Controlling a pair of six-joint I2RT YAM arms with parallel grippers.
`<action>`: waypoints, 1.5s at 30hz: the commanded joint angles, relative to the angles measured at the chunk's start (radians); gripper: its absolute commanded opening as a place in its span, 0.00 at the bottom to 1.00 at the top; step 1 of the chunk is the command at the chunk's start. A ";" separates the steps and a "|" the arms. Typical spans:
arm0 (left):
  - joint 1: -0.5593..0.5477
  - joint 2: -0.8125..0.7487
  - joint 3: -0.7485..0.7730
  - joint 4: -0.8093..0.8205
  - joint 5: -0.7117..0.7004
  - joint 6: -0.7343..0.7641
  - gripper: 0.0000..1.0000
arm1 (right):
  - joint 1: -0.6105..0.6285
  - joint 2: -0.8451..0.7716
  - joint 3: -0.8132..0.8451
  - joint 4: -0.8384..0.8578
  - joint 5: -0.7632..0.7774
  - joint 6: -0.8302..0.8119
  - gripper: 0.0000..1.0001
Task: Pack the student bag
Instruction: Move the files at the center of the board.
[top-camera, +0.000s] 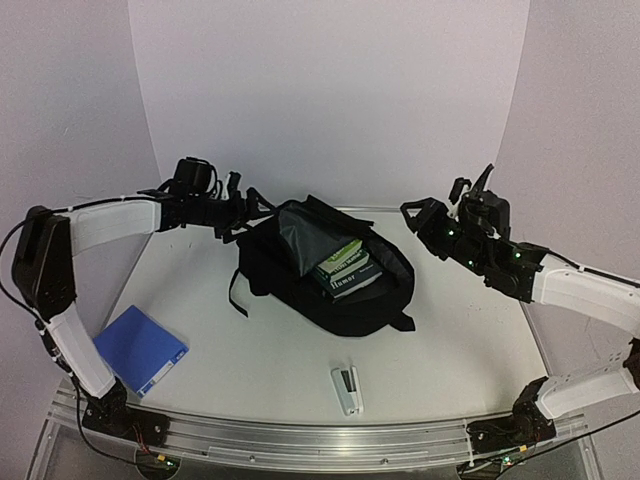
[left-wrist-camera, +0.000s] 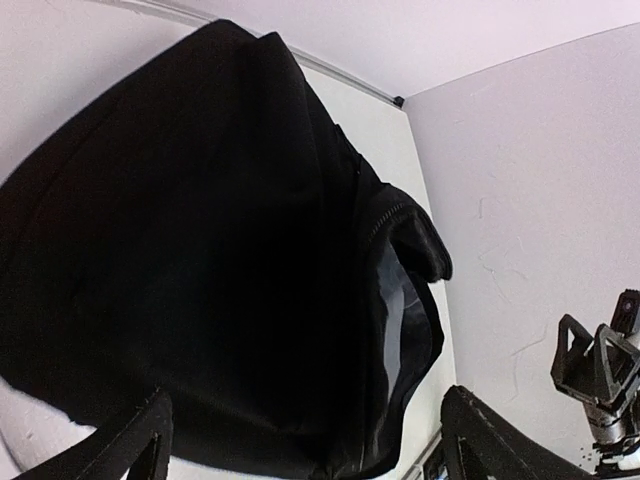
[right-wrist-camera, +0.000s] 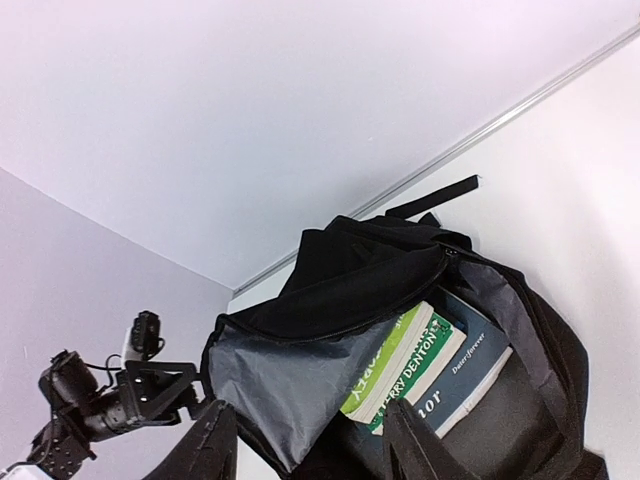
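Arms (top-camera: 110, 225) (top-camera: 585, 285) aloft either side of student bag (top-camera: 300, 298)

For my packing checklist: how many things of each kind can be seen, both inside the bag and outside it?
Large black soft fabric backpack: 1
Books visible inside the open backpack, lime green, green-and-white, dark blue: 3
Flat blue folder: 1
White stapler: 1
Total: 6
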 joint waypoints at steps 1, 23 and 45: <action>0.045 -0.215 -0.148 -0.120 -0.169 0.009 0.98 | 0.016 0.002 0.032 -0.027 -0.087 -0.082 0.51; 0.545 -0.526 -0.646 -0.580 -0.740 -0.371 1.00 | 0.048 0.084 -0.016 0.043 -0.115 -0.040 0.52; 0.703 -0.782 -0.833 -0.699 -0.886 -0.600 1.00 | 0.048 0.118 -0.022 0.045 -0.127 -0.012 0.52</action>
